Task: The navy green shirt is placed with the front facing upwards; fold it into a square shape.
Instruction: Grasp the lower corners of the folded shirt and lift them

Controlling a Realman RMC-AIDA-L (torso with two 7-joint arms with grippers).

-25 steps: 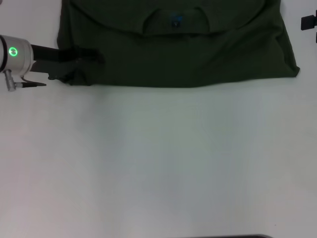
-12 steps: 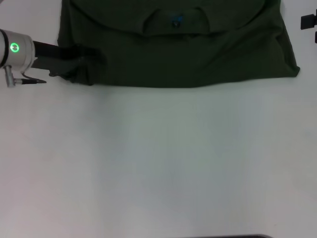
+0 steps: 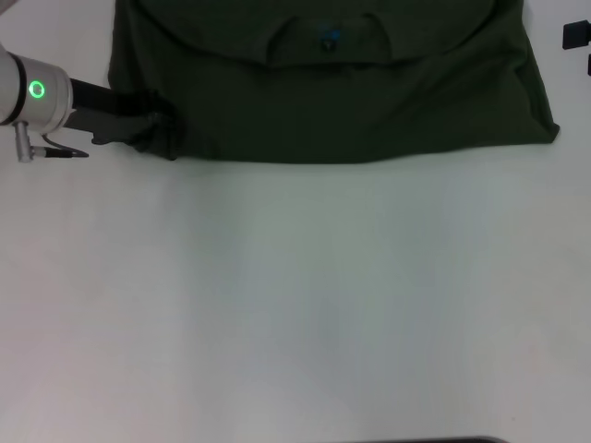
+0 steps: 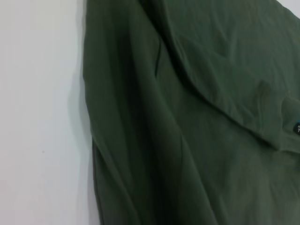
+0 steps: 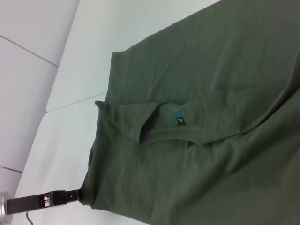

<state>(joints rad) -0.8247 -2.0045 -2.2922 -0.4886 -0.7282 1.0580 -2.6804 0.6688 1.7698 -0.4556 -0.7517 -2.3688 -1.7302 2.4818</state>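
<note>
The navy green shirt (image 3: 351,92) lies across the far side of the white table, a layer folded over so the collar and its blue neck label (image 3: 328,40) face up. My left gripper (image 3: 155,122) reaches in from the left and is closing on the shirt's near-left corner, which is bunched up around the fingers. The right wrist view shows that gripper (image 5: 75,195) as a narrow black bar touching the corner of the shirt (image 5: 211,140). In the left wrist view shirt cloth (image 4: 187,131) shows, with white tabletop at the left. My right gripper (image 3: 578,39) is parked at the far right edge, off the cloth.
Bare white tabletop (image 3: 305,295) stretches from the shirt's near hem to the front edge. A pale wall (image 5: 28,56) rises behind the table's far side.
The left wrist has shifted slightly right and away. The shirt's near-left corner has drawn inward and bunched at the fingers. The right gripper has not moved.
</note>
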